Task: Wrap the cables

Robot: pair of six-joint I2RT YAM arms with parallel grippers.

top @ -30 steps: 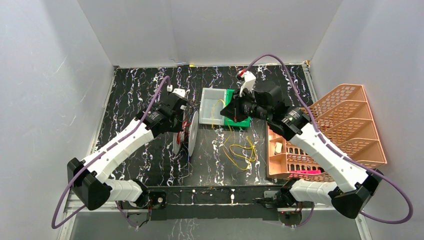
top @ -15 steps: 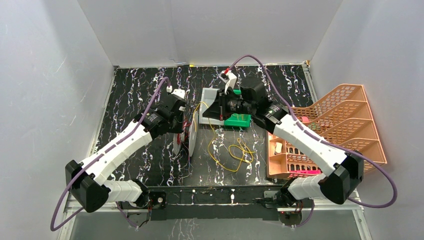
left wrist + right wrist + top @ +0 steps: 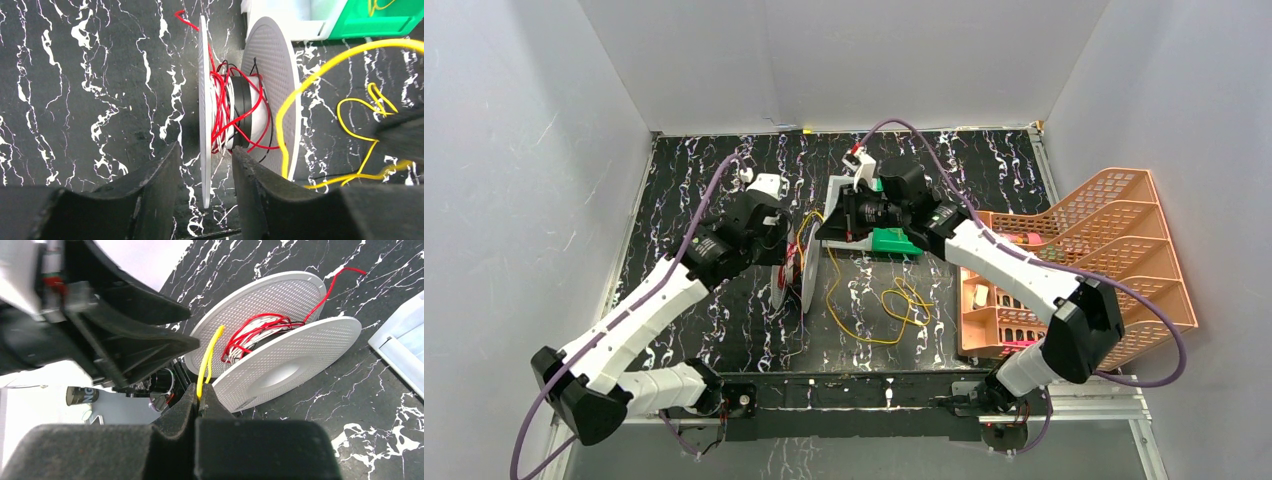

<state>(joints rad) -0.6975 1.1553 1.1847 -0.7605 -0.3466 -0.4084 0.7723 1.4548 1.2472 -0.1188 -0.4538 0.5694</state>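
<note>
Yellow cable [image 3: 209, 352]: likely light, limp, tangle-prone; best pinched near its free end. Clamped tight on that end, the right gripper [image 3: 199, 399]; parted and empty above the spool [image 3: 270, 65], the left gripper [image 3: 205, 152].

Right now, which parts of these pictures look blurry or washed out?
Top external view: evenly lit and sharp, no strong glare on the table. Left wrist view: the spool is crisp, but the left fingers at the bottom are dark and soft. Right wrist view: the right fingers pinching the yellow cable are blurred, and the wall behind is washed out white.
</note>
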